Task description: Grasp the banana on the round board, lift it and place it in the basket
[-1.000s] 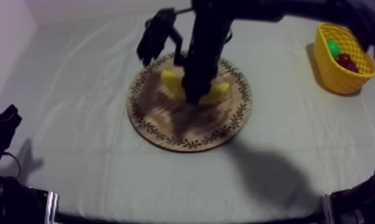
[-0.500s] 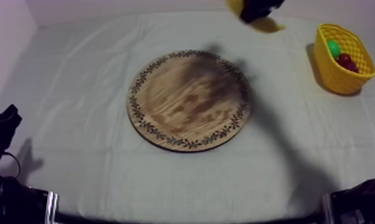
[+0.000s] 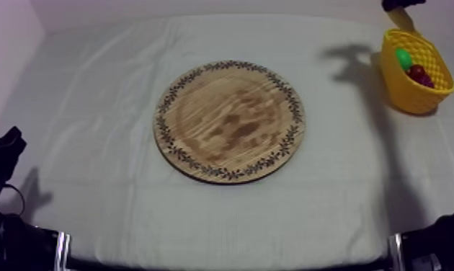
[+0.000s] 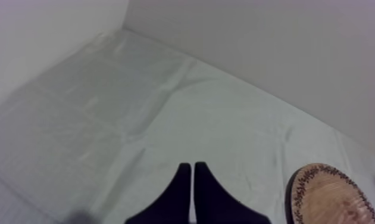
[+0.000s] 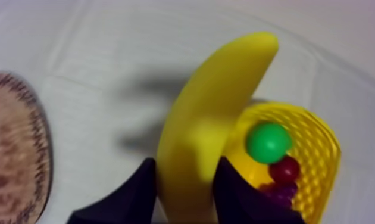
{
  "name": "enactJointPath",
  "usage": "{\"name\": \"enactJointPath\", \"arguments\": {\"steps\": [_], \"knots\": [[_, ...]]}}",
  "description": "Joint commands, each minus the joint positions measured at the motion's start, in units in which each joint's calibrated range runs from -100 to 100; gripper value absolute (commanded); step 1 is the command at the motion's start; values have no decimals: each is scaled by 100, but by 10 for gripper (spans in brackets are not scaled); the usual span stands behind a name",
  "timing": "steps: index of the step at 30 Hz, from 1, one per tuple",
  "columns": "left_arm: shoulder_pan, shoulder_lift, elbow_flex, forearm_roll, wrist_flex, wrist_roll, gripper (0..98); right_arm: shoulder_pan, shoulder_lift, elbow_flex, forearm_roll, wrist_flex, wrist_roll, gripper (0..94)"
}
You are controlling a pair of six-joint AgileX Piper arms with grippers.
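R fingers (image 5: 228, 184) squeeze the banana (image 5: 219, 113), one on each side. Banana is up in the air right by the rim of the yellow basket (image 5: 321, 149), not in it yet. In the basket: a round green toy (image 5: 268, 142), a small red fruit (image 5: 284, 170) & some grapes (image 5: 276, 192). Wooden board (image 3: 230, 119) sits bare mid desk (image 3: 93, 108). L fingers (image 4: 184, 179) are pressed together w/ nothing in them, low at the desk's left side.

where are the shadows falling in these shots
Top view: a dark shadow lies on the cloth just left of the yellow basket. Right wrist view: the banana, held in the right gripper, throws a shadow on the cloth between the wooden board and the basket.
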Motion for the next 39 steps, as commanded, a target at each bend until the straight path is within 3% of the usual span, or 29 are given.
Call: {"name": "enactJointPath", "arguments": {"steps": [1,11,19,26,31,39], "knots": [[-1,4,0,-2,0,1,1,213,88,-4,69,-107,-64,325],[-1,4,0,-2,0,1,1,489,397,-8,286,-406,-287,344],[-1,4,0,-2,0,1,1,628,391,127,517,-441,-610,528],[-1,4,0,-2,0,1,1,670,90,385,482,-400,-596,547],[-1,4,0,-2,0,1,1,544,-358,743,391,-470,-566,499],[-1,4,0,-2,0,1,1,93,-1318,1716,219,-884,-605,169]]}}
